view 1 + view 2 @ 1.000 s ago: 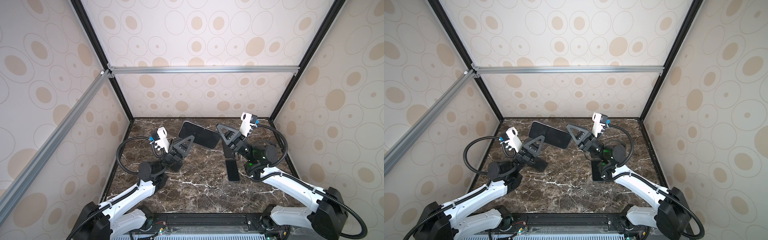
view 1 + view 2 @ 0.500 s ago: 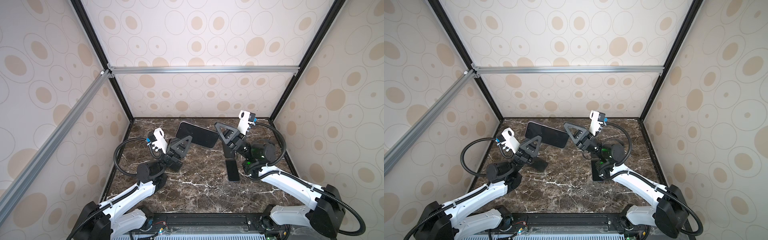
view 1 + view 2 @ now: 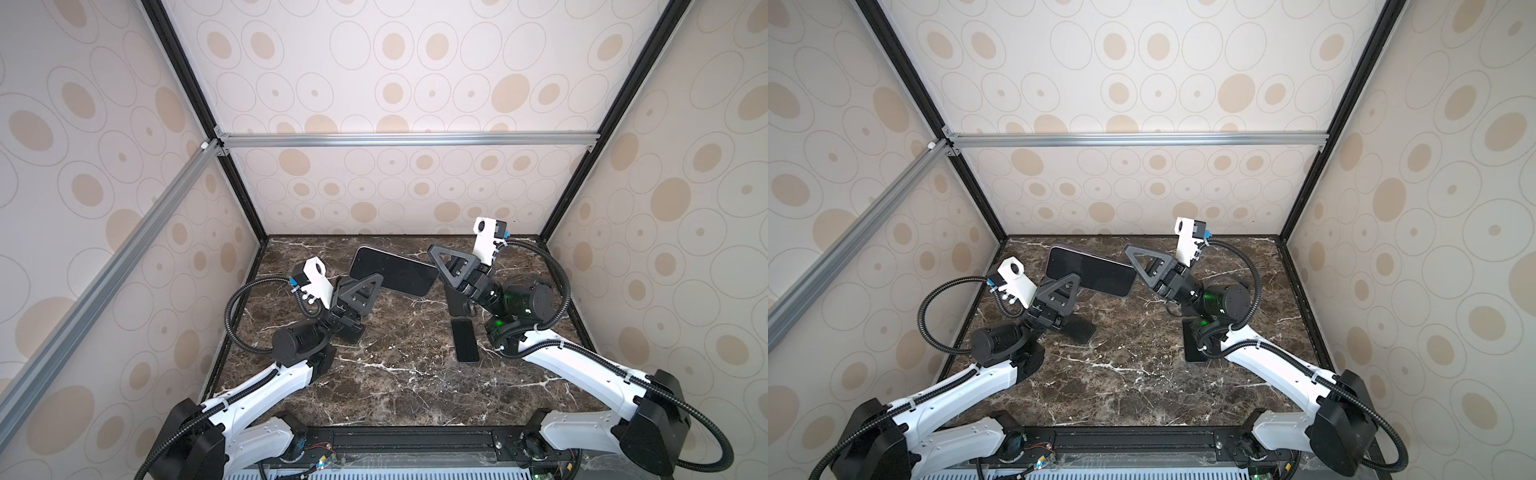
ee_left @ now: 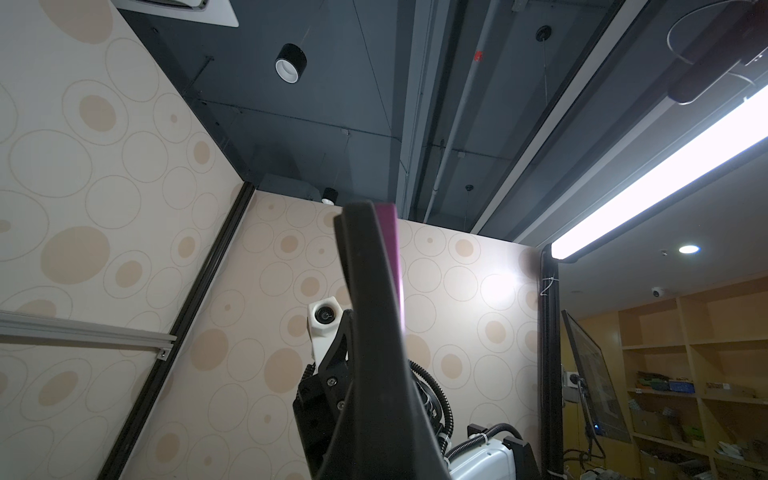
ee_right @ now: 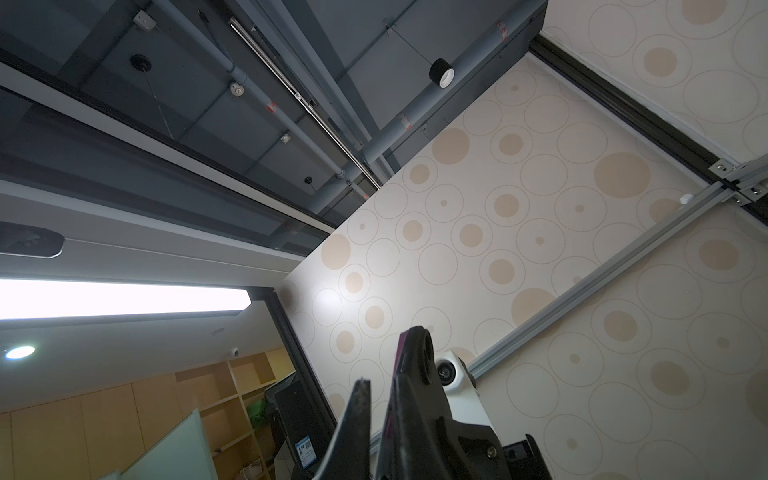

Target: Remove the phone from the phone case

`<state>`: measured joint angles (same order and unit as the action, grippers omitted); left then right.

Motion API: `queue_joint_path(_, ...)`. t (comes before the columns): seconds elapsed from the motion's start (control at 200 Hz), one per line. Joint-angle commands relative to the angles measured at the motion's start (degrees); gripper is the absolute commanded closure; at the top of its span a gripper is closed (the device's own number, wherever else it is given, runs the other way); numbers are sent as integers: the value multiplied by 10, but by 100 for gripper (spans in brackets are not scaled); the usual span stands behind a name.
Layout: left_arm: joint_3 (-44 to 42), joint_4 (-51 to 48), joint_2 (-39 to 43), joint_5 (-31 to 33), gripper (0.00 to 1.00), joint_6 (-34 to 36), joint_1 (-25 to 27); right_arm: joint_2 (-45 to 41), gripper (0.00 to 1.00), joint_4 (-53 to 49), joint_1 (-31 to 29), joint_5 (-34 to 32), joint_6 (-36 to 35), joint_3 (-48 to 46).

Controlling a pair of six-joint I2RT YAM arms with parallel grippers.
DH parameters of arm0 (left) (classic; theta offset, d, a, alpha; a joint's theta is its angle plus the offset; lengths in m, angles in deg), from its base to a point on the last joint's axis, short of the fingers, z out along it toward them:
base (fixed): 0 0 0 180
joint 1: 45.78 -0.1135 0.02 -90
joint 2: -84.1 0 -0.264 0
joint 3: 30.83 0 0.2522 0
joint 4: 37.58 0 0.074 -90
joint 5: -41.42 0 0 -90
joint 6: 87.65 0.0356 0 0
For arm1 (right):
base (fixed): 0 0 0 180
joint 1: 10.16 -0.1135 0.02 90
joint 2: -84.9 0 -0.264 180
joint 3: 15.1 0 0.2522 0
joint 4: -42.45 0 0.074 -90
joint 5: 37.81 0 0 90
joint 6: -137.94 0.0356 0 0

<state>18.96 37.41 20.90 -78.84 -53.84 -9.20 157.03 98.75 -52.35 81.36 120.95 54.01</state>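
**Q:** What does the figure show?

**A:** Both top views: the phone (image 3: pixel 395 272), dark screen toward the camera, is raised well above the marble table (image 3: pixel 395 395) and tilted. It sits in its phone case (image 4: pixel 390 249), seen as a purple strip along one finger in each wrist view. The left gripper (image 3: pixel 374 282) pinches the phone's near long edge, and the right gripper (image 3: pixel 437 266) pinches its right-hand end. Both sets of jaws are almost fully closed, with only the cased phone's thickness between them. A second phone (image 3: pixel 465 341) lies flat on the table beside the right arm.

**Q:** How far along is the task?

**A:** Judged not yet separated. No gap between case and phone is visible, though the wrist views are too edge-on to be certain.

**Q:** What may fail from here?

**A:**
- (a) Each pinch appears to span the screen and the case back together. Pulling the arms apart could then merely strain the whole instead of freeing the phone.
- (b) Glass is slick and both holds are narrow, at the edges. A peeling force could make one pinch slip, and the weight would swing on the other.
- (c) If the phone pops free suddenly, nothing supports it. It would fall onto hard stone, possibly onto the second phone.
- (d) Opposed wrist rotation could bend the phone.
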Motion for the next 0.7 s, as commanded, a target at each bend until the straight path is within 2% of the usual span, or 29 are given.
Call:
queue_joint_path(0.0, 37, 92, 4, -73, 100, -8, 7, 8, 100, -59, -3, 11, 26, 2)
queue_joint_path(0.38, 46, 105, 3, -101, 100, -19, 6, -4, 100, -127, 19, 49, 41, 11)
queue_joint_path(0.695, 58, 133, -13, -117, 100, -41, 7, 4, 100, -126, 25, 85, 57, 32)
